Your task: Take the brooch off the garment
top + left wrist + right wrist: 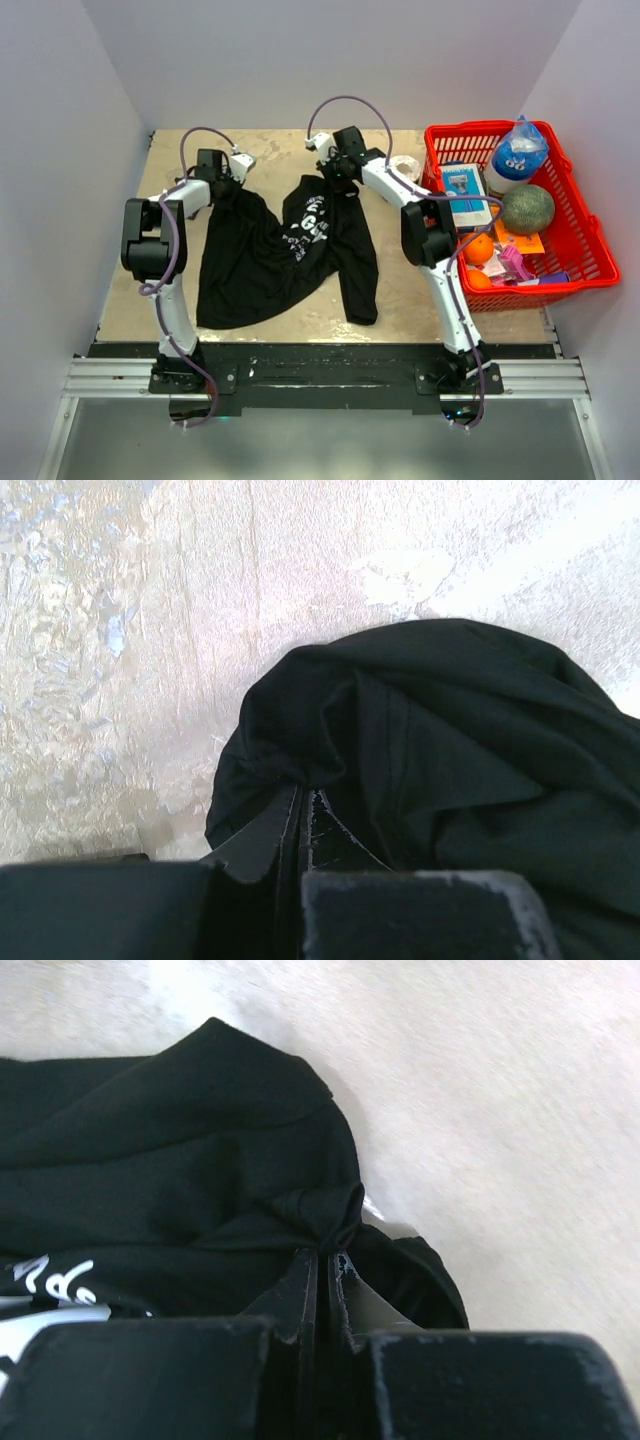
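Task looked barely begun: left fingers (262,838) and right fingers (292,1298) were each clamped shut on a pinch of the garment (262,262) along its far edge, cloth bunched on the surface (405,290), brooch hidden in every view, removal not yet done

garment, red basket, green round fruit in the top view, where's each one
garment (250,265): top view, plain black fabric left of the lettering
red basket (575,212): top view, its right inner wall
green round fruit (527,209): top view, its middle
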